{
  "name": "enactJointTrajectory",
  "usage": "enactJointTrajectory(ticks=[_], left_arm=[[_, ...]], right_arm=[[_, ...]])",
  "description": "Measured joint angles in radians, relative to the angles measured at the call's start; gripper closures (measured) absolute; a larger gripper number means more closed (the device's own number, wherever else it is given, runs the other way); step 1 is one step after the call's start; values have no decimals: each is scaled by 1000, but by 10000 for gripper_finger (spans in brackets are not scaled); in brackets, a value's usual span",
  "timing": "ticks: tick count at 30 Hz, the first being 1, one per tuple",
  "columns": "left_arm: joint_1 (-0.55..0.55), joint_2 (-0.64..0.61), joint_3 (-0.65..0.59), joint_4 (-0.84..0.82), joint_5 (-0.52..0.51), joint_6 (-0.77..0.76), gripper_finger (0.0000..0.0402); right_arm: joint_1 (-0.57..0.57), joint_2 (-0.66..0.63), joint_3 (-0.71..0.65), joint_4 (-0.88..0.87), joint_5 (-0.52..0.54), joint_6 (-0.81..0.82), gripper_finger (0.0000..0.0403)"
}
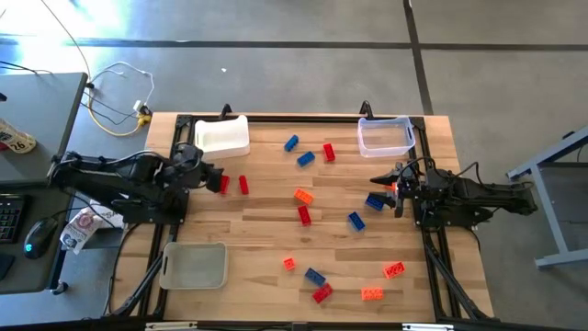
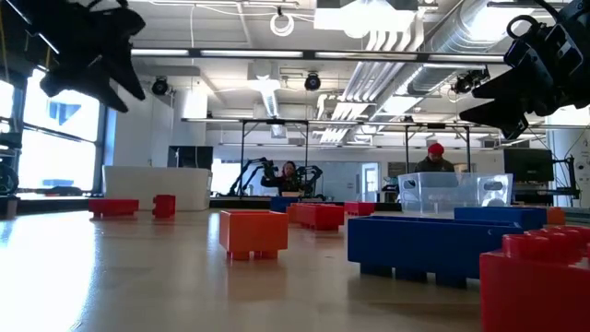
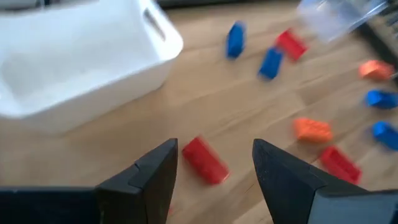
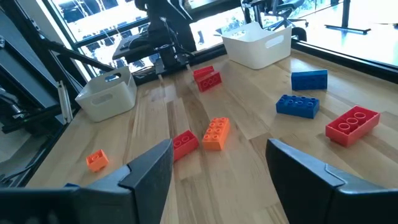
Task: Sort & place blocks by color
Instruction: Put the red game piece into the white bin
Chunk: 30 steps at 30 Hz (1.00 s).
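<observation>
Red, blue and orange studded blocks lie scattered flat on the wooden table (image 1: 276,239). My left gripper (image 1: 218,177) (image 3: 214,146) is open and raised above the table, just left of two red blocks (image 1: 223,184) (image 1: 243,185). One red block (image 3: 205,160) shows ahead between its fingers, untouched. My right gripper (image 1: 386,184) (image 4: 219,144) is also open and raised (image 2: 516,92), beside a blue block (image 1: 375,200). It faces an orange block (image 4: 216,133) and a red one (image 4: 185,144) farther out.
A white tray (image 1: 222,135) stands at the far left of the table and a clear tray (image 1: 386,135) at the far right. A pale tray (image 1: 195,265) sits near the left front corner. More blocks lie along the near edge (image 1: 322,293). People show in the room behind (image 2: 435,157).
</observation>
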Motion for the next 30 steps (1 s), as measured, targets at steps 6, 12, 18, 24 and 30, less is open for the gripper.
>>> enactJointTrajectory(ticks=[6,12,18,24,30], left_arm=[[107,86,0,0,70,0,206],[169,192,0,0,132,-18,206],[215,309,0,0,203,-18,206],[256,409,0,0,253,-18,206],[278,486,0,0,277,-18,206]], right_arm=[[0,0,0,0,0,0,159],[0,0,0,0,0,0,159],[0,0,0,0,0,0,159],[0,0,0,0,0,0,159],[0,0,0,0,0,0,159]])
